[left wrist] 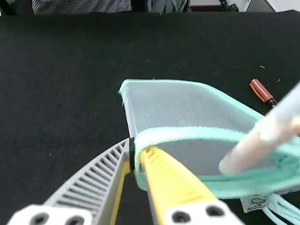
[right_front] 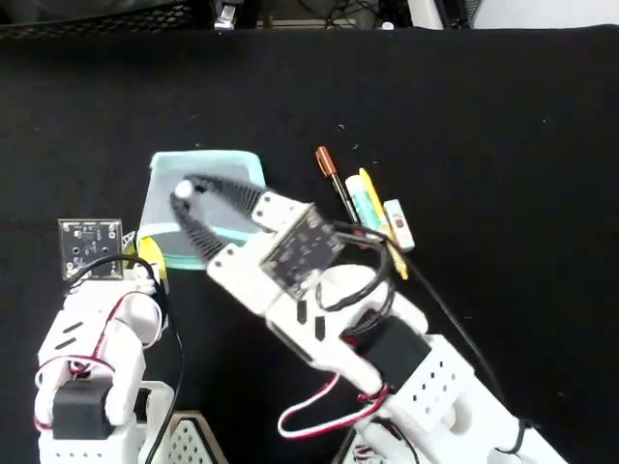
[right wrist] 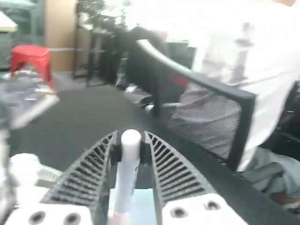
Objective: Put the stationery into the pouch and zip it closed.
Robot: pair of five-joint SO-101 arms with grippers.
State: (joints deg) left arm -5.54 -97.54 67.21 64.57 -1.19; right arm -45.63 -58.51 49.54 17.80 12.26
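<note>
Left tool [left wrist: 136, 153]: pressed together on the near corner of the pouch's rim, the grey and yellow fingers [left wrist: 164, 176] pinching the teal edge.
Pouch [right_front: 208, 164]: laid on the black tabletop [right_front: 484, 126], mesh-walled with teal trim; its mouth is held up by the left tool.
Right tool [right wrist: 130, 137]: closed on a white marker [right_front: 182, 189], which is gripped upright between the black fingers, directly over the pouch.
Marker's lower end: seen crossing the teal rim; whether it is inside cannot be told.
Loose stationery: a brown-capped pen [right_front: 329, 172], a pale green stick [right_front: 368, 208] and a small white piece [right_front: 398, 224] are laid together just right of the pouch.
</note>
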